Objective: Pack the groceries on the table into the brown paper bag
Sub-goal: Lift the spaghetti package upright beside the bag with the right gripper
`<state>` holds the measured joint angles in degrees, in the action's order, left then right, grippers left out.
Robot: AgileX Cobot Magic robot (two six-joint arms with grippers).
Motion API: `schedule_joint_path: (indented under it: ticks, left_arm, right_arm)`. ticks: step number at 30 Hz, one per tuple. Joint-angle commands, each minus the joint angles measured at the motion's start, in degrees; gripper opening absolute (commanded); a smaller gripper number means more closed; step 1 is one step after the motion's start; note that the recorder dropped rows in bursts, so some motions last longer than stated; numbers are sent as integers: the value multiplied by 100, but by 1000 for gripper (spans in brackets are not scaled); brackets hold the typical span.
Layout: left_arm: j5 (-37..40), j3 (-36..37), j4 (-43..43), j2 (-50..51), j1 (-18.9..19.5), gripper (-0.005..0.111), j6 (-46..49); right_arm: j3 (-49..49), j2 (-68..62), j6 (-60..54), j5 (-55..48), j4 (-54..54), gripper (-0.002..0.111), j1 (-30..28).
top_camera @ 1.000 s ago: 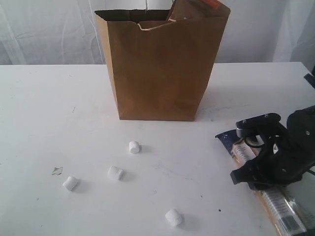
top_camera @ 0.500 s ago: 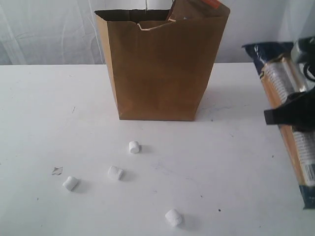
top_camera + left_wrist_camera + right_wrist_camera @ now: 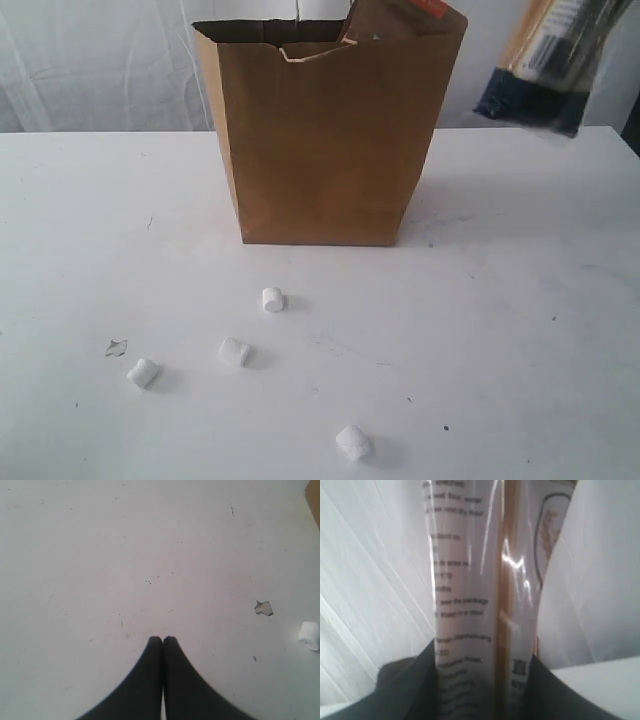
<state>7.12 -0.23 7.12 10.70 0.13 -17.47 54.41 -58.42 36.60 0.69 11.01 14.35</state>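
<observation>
The brown paper bag point(image 3: 325, 140) stands upright at the far middle of the table point(image 3: 520, 320). A brown pouch point(image 3: 390, 20) pokes out of its top, so I'd say some packing is done. The right gripper point(image 3: 480, 680) is clamped on a long noodle pack point(image 3: 545, 60), held high to the right of the bag, not yet over its mouth. The left gripper point(image 3: 162, 640) hangs empty above bare table, fingers pressed together. Four white marshmallows point(image 3: 273, 299) lie loose on the near side, waiting to be packed
</observation>
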Motion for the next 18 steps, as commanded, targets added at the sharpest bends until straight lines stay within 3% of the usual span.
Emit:
schedule_joint_path:
  ticks: [1, 6, 10, 14, 18]
  left_arm:
    - [23, 23, 17, -45, -24, 0, -55]
    - [23, 23, 17, -45, -24, 0, -55]
    - [23, 23, 17, -45, -24, 0, -55]
    - [23, 23, 17, -45, -24, 0, -55]
    - [23, 23, 17, -45, -24, 0, -55]
  right_arm:
    - [66, -58, 473, 1461, 517, 0, -15]
    - [-268, -183, 437, 2393, 954, 0, -66]
    - [-490, -353, 569, 3385, 980, 0, -456]
    - [-718, -544, 1248, 3615, 1026, 0, -912]
    - [-787, -772, 1303, 4084, 1363, 0, -985]
